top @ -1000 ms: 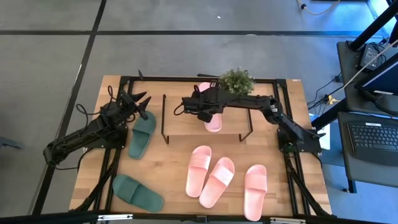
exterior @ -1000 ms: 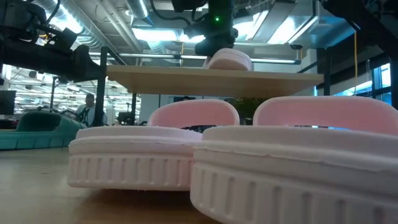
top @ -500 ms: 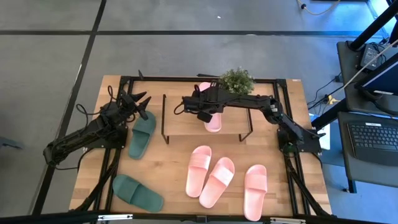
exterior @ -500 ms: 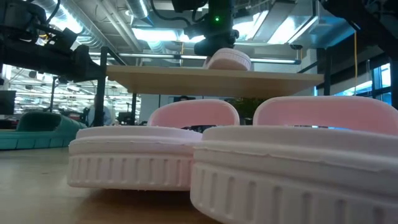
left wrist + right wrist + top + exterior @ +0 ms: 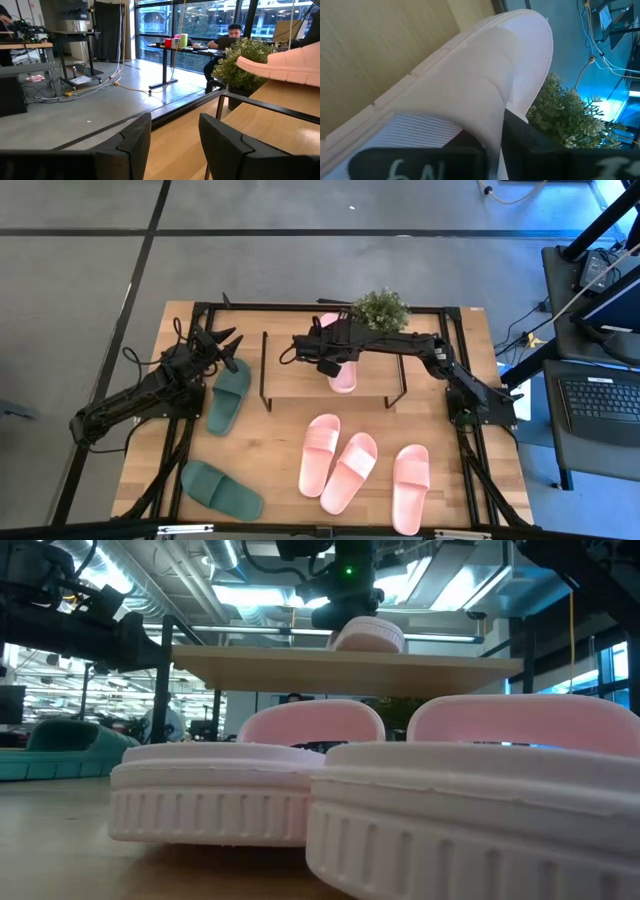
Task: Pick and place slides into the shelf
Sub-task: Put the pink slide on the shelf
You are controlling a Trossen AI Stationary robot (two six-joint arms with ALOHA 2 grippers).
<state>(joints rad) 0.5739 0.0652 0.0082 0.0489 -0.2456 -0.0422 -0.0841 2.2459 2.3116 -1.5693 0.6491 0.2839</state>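
The shelf (image 5: 300,385) stands mid-table, its light wood top board (image 5: 340,662) on thin black legs. One pink slide (image 5: 343,374) lies on that board under my right gripper (image 5: 332,348), which is shut on its strap. My left gripper (image 5: 222,343) hovers open and empty near the table's left edge, over the toe end of a dark green slide (image 5: 227,398). A second green slide (image 5: 222,490) lies on its sole near the front left. Three more pink slides (image 5: 320,452) (image 5: 350,471) (image 5: 410,478) lie side by side in front of the shelf. My right gripper holds the pink slide by its wide strap (image 5: 480,95), coming from above. Both dark fingers show against the strap's edge. The slide's sole (image 5: 368,640) lies on the shelf's top board.
A small green potted plant (image 5: 381,309) stands just behind the shelf, close to my right arm. Black frame rails run along the table's edges (image 5: 190,430). A person sits at a desk beyond the table (image 5: 232,32). Open wood shows between the shelf and the green slides.
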